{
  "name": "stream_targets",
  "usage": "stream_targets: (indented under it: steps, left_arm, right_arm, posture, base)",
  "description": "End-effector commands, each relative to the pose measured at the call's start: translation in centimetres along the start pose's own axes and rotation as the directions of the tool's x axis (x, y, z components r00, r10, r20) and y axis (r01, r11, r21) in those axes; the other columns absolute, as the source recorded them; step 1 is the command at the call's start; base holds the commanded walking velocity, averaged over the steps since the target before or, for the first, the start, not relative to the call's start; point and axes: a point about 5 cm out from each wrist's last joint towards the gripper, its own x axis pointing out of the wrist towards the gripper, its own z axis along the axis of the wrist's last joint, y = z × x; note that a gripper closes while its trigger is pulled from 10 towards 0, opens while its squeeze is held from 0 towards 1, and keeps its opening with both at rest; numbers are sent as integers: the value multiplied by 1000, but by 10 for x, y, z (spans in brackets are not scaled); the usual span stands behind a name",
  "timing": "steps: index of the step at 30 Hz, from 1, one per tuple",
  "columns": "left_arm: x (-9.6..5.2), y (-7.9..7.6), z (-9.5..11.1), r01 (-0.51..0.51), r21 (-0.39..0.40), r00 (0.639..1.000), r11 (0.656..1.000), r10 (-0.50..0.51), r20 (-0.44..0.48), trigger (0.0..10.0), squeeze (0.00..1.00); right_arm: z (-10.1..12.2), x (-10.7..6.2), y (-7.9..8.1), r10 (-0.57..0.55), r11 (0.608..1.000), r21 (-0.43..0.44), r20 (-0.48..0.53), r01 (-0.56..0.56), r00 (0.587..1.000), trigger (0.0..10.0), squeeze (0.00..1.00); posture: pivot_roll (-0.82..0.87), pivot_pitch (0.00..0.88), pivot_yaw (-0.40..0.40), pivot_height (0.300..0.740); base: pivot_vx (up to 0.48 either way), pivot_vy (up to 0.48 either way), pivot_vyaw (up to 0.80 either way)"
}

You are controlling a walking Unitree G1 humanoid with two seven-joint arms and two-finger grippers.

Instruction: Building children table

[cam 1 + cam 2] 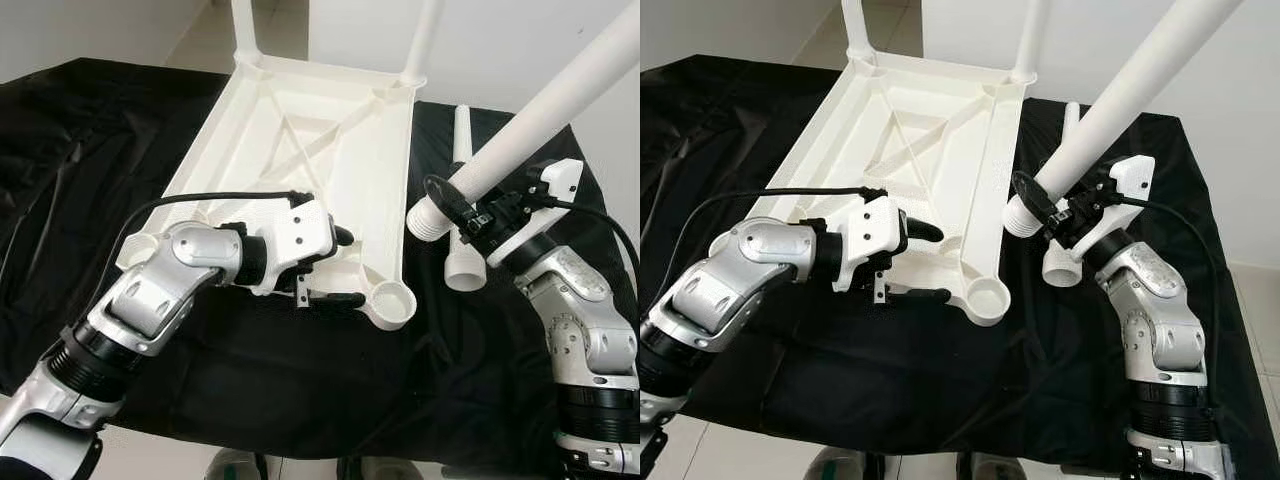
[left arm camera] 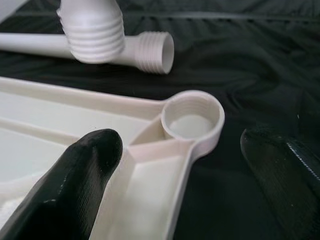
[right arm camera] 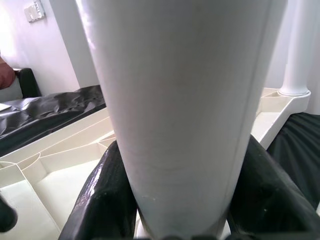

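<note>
The white table top (image 1: 300, 130) lies upside down on the black cloth. Its near right corner has an empty threaded socket (image 1: 392, 298). My left gripper (image 1: 342, 268) is open and straddles the near rim beside that socket (image 2: 192, 120); one finger is over the inside and the other is outside over the cloth. My right gripper (image 1: 470, 215) is shut on a long white leg (image 1: 540, 120), held tilted. The leg's threaded end (image 1: 430, 218) hangs just right of and above the socket. In the right wrist view the leg (image 3: 180, 100) sits between both black fingers.
Two legs (image 1: 244, 25) (image 1: 423, 40) stand screwed into the far corners. A loose leg (image 1: 465, 265) lies on the cloth under the held one. The black cloth (image 1: 80, 150) covers the work table, and its front edge is close to me.
</note>
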Motion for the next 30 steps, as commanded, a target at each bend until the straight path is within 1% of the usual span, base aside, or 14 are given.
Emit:
stream_targets:
  steps: [1,2,5,14,15,16,18,20,22,23,25,26,27,30]
  left_arm:
    - [2,-9,-3,110,-9,994,994,-110,-11,10000,0]
    - [1,-15,-7,154,-11,987,988,-155,-43,10000,0]
    - [1,-19,-9,195,-12,979,981,-195,-60,10000,0]
    - [8,-18,-18,183,8,976,983,-180,-124,10000,0]
    - [11,-8,-16,104,35,989,994,-99,-114,10000,0]
    - [12,-3,-14,64,48,993,997,-58,-104,10000,0]
    - [12,-3,-14,64,48,993,997,-58,-104,10000,0]
    - [9,19,-2,-96,21,995,995,97,-35,10000,0]
    - [4,35,7,-207,-21,978,978,207,25,10000,0]
    - [4,35,7,-207,-21,978,978,207,25,10000,0]
    - [0,43,13,-275,-36,959,961,277,67,10000,0]
    - [-4,50,15,-329,-77,938,941,335,89,10000,0]
    - [-4,50,15,-329,-77,938,941,335,89,10000,0]
    - [-13,63,17,-450,-119,878,885,463,121,10000,0]
  right_arm:
    - [4,0,-1,4,1000,-11,23,-3,1000,10000,0]
    - [5,1,-2,4,1000,-16,26,-3,1000,10000,0]
    - [7,2,-3,3,1000,-20,29,-3,1000,10000,0]
    - [9,3,-3,6,1000,-27,33,-5,999,10000,0]
    - [10,3,-4,4,1000,-30,35,-3,999,10000,0]
    - [10,3,-4,3,1000,-31,35,-2,999,10000,0]
    - [10,3,-4,3,1000,-31,35,-2,999,10000,0]
    - [10,2,-5,-12,1000,-16,42,12,999,10000,0]
    - [9,2,-6,-29,1000,0,52,29,998,10000,0]
    - [9,2,-6,-29,1000,0,52,29,998,10000,0]
    - [9,4,-6,-37,999,9,61,36,997,10000,0]
    - [7,5,-4,-35,999,17,65,34,997,10000,0]
    - [7,5,-4,-35,999,17,65,34,997,10000,0]
    - [5,8,-1,-30,999,31,70,28,997,10000,0]
  posture:
    - [15,145,-7,740]
    - [15,142,-5,740]
    - [15,141,-4,740]
    - [7,135,-2,740]
    - [-3,129,1,740]
    - [-3,129,1,740]
    - [-3,129,1,740]
    - [-7,125,4,740]
    - [-4,121,5,740]
    - [-4,121,5,740]
    - [-2,119,4,740]
    - [2,115,2,740]
    - [2,115,2,740]
    - [8,112,0,740]
  base:
    - [0,0,0]
    - [0,0,0]
    - [0,0,0]
    - [0,0,0]
    - [0,0,0]
    - [0,0,0]
    - [0,0,0]
    - [0,0,0]
    - [0,0,0]
    - [0,0,0]
    - [0,0,0]
    - [0,0,0]
    - [0,0,0]
    - [0,0,0]
